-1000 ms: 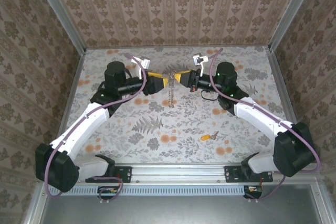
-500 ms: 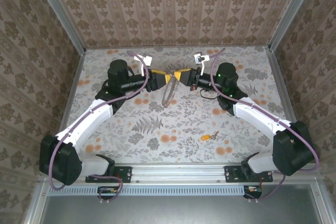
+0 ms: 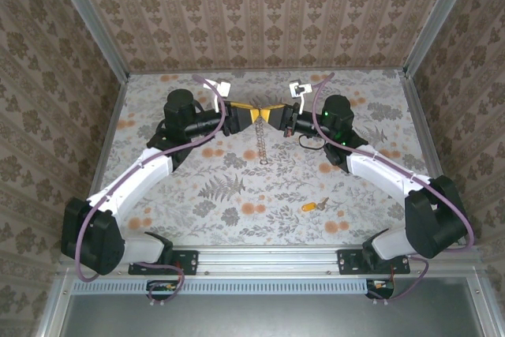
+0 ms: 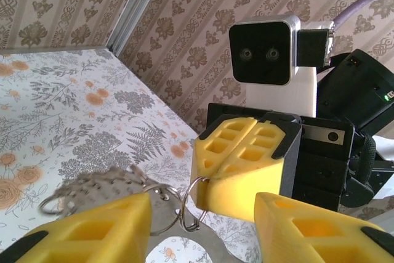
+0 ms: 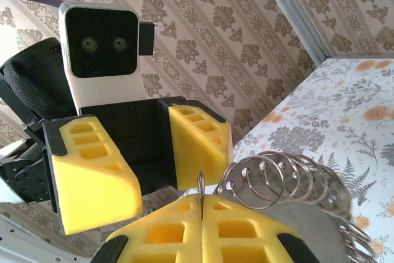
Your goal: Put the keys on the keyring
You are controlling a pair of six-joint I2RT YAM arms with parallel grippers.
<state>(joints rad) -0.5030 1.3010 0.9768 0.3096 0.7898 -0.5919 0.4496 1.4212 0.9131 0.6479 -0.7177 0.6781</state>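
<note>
**Tools closed up at far centre of desk; keyring held aloft, key not yet taken up**

The left tool [image 3: 252, 114] and the right tool [image 3: 265, 116] meet tip to tip above the desk [image 3: 197, 195], near the middle of its far edge. A second ago they stood a little apart, the left one slightly nearer the near edge. That gap has since closed, and the left tool has shifted slightly towards the far edge.

Right tool: pads pressed flat together on one ring at the top of the keyring [image 3: 263, 144]. The right wrist view shows the thin ring edge standing in the seam between the pads.

Left tool: jaws stand partly apart, one finger on either side of the right tool's tip. In the left wrist view the upper rings of the keyring lie just beside one finger. Contact there cannot be confirmed.

The keyring hangs from the meeting point as a straight line of rings. Half a second ago it slanted towards the left edge.

The key [image 3: 313, 206] lies flat on the desk towards the near right corner, well apart from both tools. Its position is unchanged.
</note>
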